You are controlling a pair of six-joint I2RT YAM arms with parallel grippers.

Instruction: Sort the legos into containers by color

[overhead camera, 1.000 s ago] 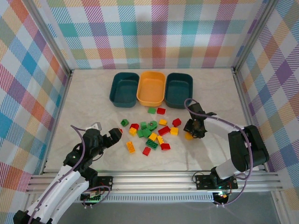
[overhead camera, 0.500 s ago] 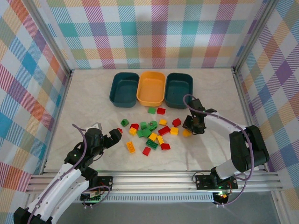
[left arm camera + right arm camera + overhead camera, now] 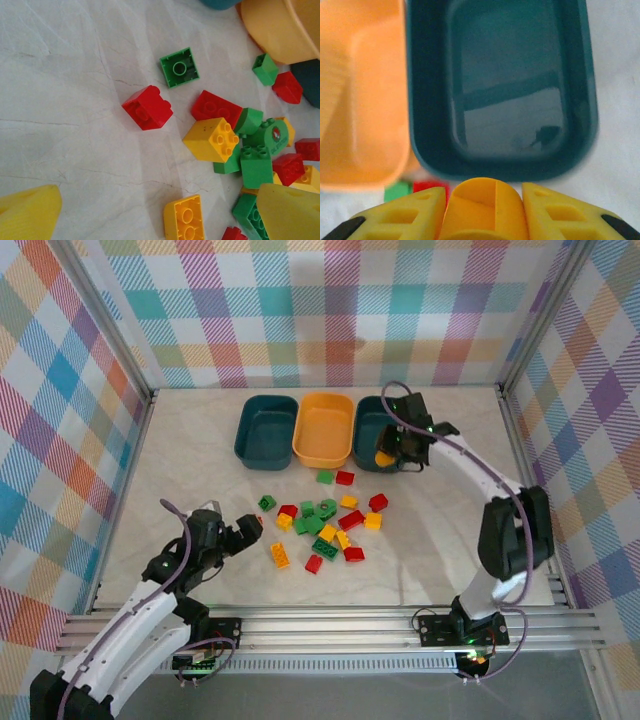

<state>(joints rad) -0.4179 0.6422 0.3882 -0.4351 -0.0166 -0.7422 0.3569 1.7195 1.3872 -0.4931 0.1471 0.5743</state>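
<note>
Right gripper pinches a yellow lego by its sides, surely light, stiff and slick, over a teal tub; left gripper gapes

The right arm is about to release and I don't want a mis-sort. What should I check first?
1. Right gripper shut on the yellow lego: ok.
2. Lego fully past the near rim of the right teal tub: cannot tell.
3. Teal tub is the right bin for yellow, with the yellow-orange tub beside it: cannot tell.
4. Teal tub floor bare: ok.
5. Left gripper open, apart from the lego pile: ok.
</note>
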